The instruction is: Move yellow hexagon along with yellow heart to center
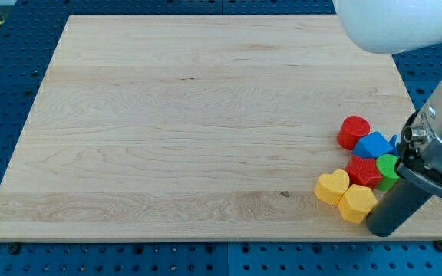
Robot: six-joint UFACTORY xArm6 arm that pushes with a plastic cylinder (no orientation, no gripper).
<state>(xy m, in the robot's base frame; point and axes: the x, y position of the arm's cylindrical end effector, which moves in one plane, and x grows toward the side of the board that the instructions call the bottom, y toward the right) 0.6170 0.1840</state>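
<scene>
A yellow heart [331, 186] lies near the board's bottom right corner. A yellow hexagon [356, 203] touches it on its lower right side. My rod comes down from the view's right, and my tip [380, 228] rests just right of and below the yellow hexagon, at or almost at its edge.
A red round block [353, 131], a blue block [374, 145], a red star-like block [364, 171] and a green block [387, 170] cluster just above the yellow pair. The wooden board's right edge [410, 92] and bottom edge [206, 240] are close by. The arm's body fills the right side.
</scene>
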